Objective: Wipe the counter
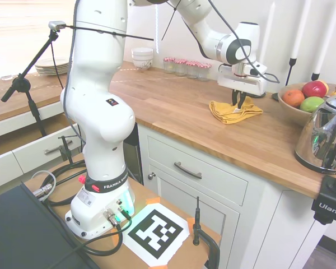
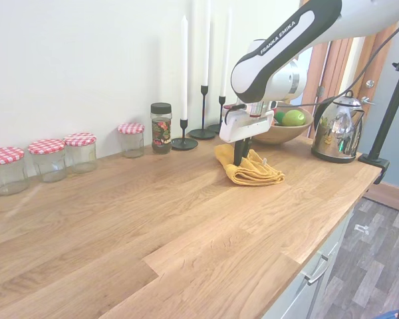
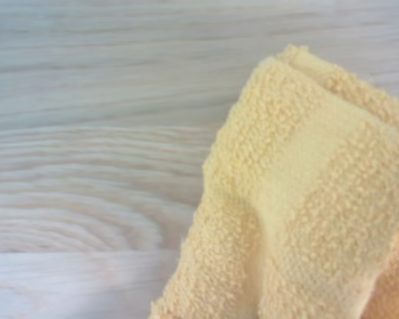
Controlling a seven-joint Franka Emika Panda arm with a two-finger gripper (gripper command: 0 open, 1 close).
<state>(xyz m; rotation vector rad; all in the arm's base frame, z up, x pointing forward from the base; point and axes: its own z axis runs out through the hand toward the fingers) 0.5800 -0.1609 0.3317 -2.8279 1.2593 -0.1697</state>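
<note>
Yellow terry cloth (image 1: 235, 110) lies bunched right of centre in the first exterior view, on the long butcher-block table (image 1: 173, 106) that runs from the left edge to the lower right, and my hand (image 1: 238, 101) points straight down into it, fingers drawn close and pinching a fold. A fruit bowl (image 1: 295, 110) and a steel kettle (image 1: 326, 137) sit at the right edge, red-lidded jars (image 1: 186, 67) along the wall behind. In the second exterior view my hand (image 2: 242, 157) stands upper right of centre, clenched on the cloth (image 2: 251, 169), which rests on the table (image 2: 153, 226); jars (image 2: 46, 159) line the left wall. In the wrist view the cloth (image 3: 306, 199) fills the lower right over pale wood grain (image 3: 86, 166).
</note>
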